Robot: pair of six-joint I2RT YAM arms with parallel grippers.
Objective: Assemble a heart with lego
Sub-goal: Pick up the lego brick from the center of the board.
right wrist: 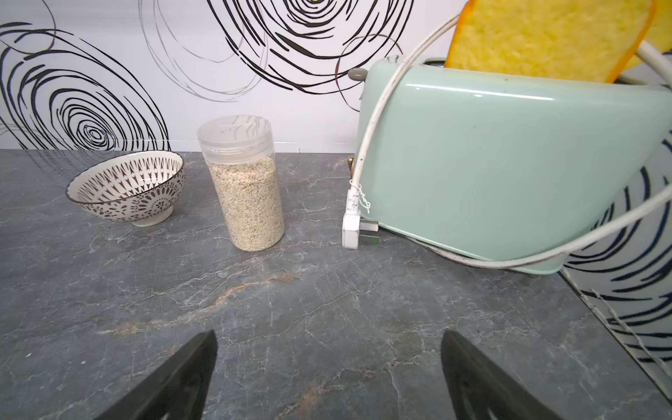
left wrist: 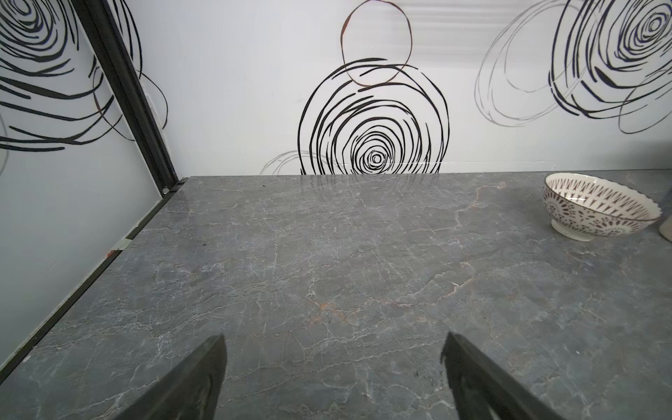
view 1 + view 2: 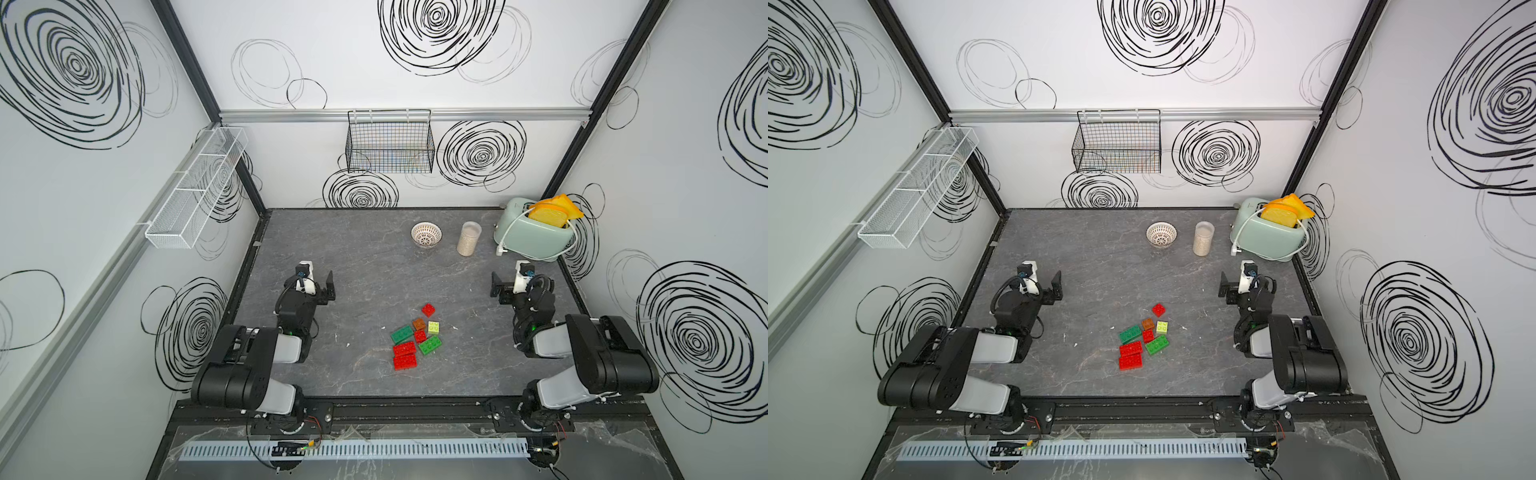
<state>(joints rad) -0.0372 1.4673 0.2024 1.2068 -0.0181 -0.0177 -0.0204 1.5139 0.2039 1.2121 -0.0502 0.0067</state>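
Your grey table [image 3: 374,266] fills the middle of both top views. The left gripper [image 2: 332,349] and the right gripper [image 1: 329,342] each stand wide apart and empty over bare tabletop at mid-frame left and right, well apart from the work. In the upper right sit the toaster [image 3: 528,237], the jar [image 3: 468,239] and the bowl [image 3: 426,235]; leave them alone.

The lego [image 3: 420,336] lies loose just below and right of frame centre. Its red, green, orange and lime pieces sit close together, some touching, with one small red brick [image 3: 428,309] apart above the rest. No heart is built yet.

The first move looks like a pick. Take an outlying piece, come straight down across its narrow sides, and keep your fingers off its neighbours so the cluster doesn't scatter.
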